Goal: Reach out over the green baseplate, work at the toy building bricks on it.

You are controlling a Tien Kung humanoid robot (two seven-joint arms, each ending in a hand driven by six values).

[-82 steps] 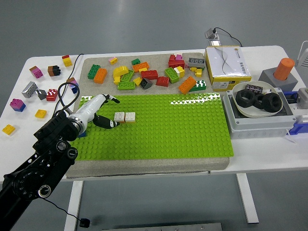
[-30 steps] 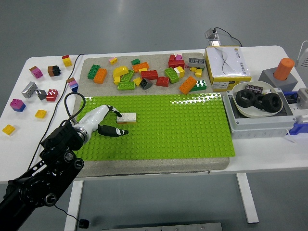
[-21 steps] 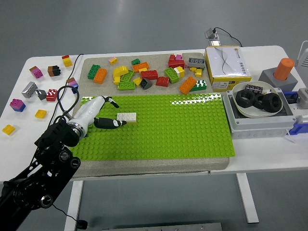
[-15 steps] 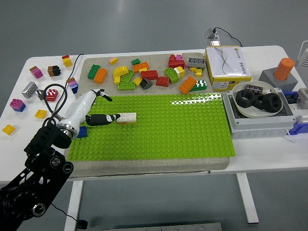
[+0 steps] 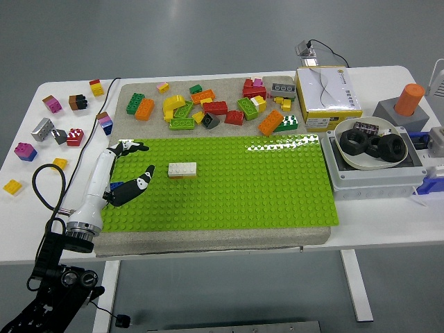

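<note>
A: Baseplate [image 5: 277,187] first, from the head view: we see it bright green across the middle of the white table [image 5: 388,232], resting on a grey mat [image 5: 229,243].

B: And on it we have a white brick block [image 5: 182,169], seated toward the left part, upright on the studs, with open green all around it.

A: We pick up the left hand [image 5: 121,177] at the plate's left edge. White shell, black fingers [image 5: 142,182] spread loosely, nothing between them. It sits apart from the white block, with bare studs in the gap.

B: We'd call that a relaxed, empty hand. The arm [image 5: 59,277] drops away to the lower left corner, a black cable [image 5: 41,191] looping beside it.

A: No right hand anywhere for us in this view.

B: Beyond the plate's far edge we see the loose brick pile [image 5: 215,107] on the mat: yellow, green, red, orange, a grey one near the right end.

A: Off to the left on bare table, we count scattered small bricks [image 5: 52,132], pink, brown, grey, red, yellow.

B: On the right, we have a yellow-edged box [image 5: 326,94], and just beside it a bowl [image 5: 347,149] with black rings inside, sitting on a grey case [image 5: 374,182].

A: Further right, we spot an orange cylinder [image 5: 409,99] on a grey block.

B: And the white block is well apart from all of that.
</note>
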